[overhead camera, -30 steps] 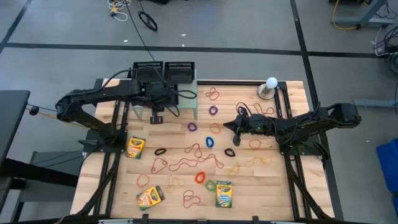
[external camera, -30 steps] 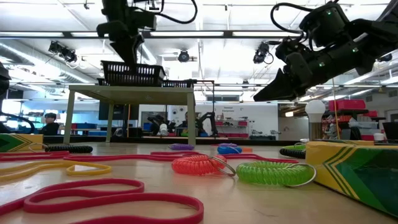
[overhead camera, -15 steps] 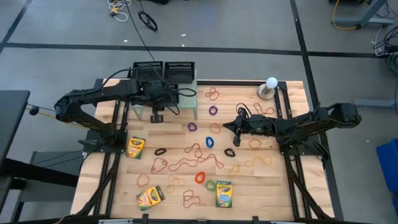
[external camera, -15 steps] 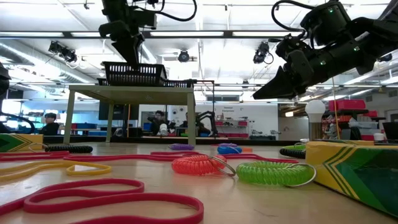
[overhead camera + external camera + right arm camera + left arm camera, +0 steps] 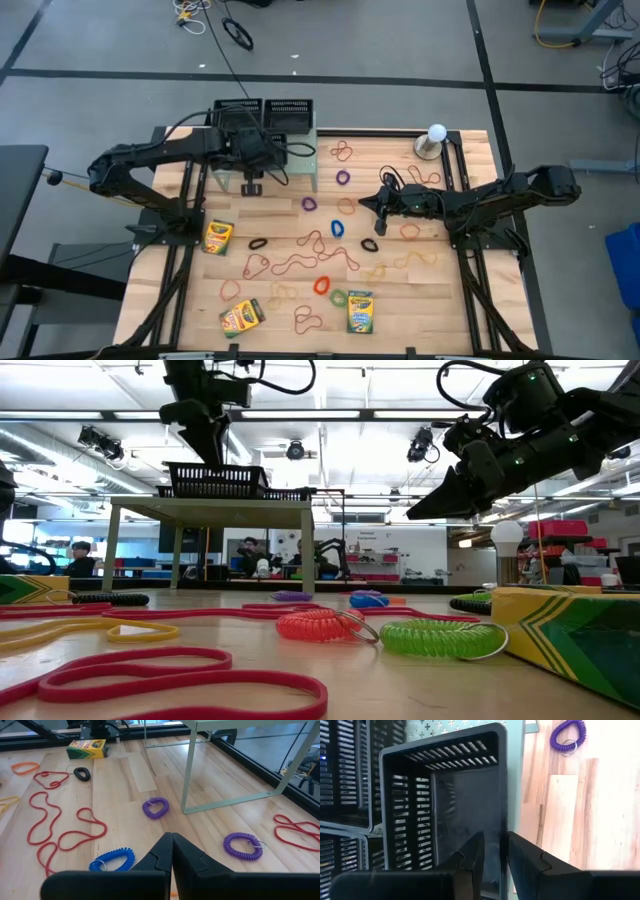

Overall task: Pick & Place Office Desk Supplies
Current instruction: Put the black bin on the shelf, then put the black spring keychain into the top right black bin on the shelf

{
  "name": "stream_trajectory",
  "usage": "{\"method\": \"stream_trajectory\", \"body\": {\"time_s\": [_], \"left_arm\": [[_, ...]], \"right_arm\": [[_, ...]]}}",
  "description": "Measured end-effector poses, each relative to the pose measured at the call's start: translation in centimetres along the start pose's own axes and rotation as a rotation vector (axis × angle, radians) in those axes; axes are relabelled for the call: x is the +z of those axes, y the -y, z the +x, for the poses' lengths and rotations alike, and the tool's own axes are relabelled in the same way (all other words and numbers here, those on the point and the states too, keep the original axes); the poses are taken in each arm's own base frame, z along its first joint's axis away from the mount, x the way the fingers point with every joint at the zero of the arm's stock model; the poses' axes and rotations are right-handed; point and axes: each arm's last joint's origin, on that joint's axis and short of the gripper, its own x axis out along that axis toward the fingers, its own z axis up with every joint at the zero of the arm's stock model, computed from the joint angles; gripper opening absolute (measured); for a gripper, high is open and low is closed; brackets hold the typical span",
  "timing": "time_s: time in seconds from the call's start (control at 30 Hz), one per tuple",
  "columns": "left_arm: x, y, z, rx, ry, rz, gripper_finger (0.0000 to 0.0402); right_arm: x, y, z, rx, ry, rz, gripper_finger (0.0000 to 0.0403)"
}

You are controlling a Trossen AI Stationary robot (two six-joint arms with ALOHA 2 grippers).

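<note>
Left wrist view: left hand, slightly parted, straddles lengthwise tray wall.

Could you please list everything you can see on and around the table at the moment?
Table: one, light wood, under both arms.
Shelf: one, pale green, at the table's far edge.
Trays: at least three, black mesh, on the shelf.
Crayon boxes: three, yellow and green, on the table's left and near side.
Loops: many, red, orange, purple, blue, green, black, scattered over the table.
Ball: one, white, on a grey stand at the far right corner.
Person: at least one, in the room behind.
Left gripper: open, fingers either side of one tray's wall.
Right gripper: shut, empty, above the loops.
</note>
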Motion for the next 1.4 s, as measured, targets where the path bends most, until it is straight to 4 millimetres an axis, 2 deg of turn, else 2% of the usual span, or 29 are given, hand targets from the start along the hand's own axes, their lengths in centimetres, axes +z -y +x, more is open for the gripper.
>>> {"method": "stream_trajectory", "body": {"time_s": [0.2,0.37,0.5,0.63,0.73,0.87,1.03,1.13,1.2,1.27,1.4], "left_arm": [[0.1,0.4,-0.6,0.030,-0.005,0.029,0.0090],[0.6,-0.4,-3.2,0.092,0.015,0.007,0.0090],[1.2,-0.8,-5.6,0.055,0.095,-0.112,0.0088],[1.6,0.9,-6.0,-0.049,0.193,-0.205,0.0069],[1.9,3.7,-4.5,-0.149,0.286,-0.227,0.0043],[2.1,8.9,-1.4,-0.320,0.479,-0.247,0.0008],[1.7,15.1,1.9,-0.501,0.787,-0.282,0.0013],[1.5,16.8,3.4,-0.559,0.911,-0.367,0.0022],[1.5,17.2,4.4,-0.592,0.917,-0.417,0.0025],[1.8,18.0,5.4,-0.609,0.895,-0.415,0.0026],[2.2,19.8,7.2,-0.512,0.910,-0.352,0.0019]], "right_arm": [[0.0,0.0,0.0,0.000,0.000,0.000,0.0011],[0.0,0.0,0.0,0.000,0.000,0.001,0.0011],[0.0,0.0,0.0,0.000,0.000,0.002,0.0011],[0.0,0.0,0.0,0.000,0.000,0.002,0.0011],[0.0,0.0,0.0,0.000,0.000,0.001,0.0011],[0.0,0.0,0.0,0.000,0.000,0.002,0.0011],[0.0,-0.1,0.0,0.006,0.002,0.022,0.0011],[0.1,-0.3,0.0,0.012,0.008,0.025,0.0011],[0.1,-0.3,-0.1,0.013,0.014,0.048,0.0011],[0.1,-0.3,-0.1,0.014,0.014,0.093,0.0011],[0.0,-0.3,0.0,0.020,0.001,0.178,0.0011]]}}
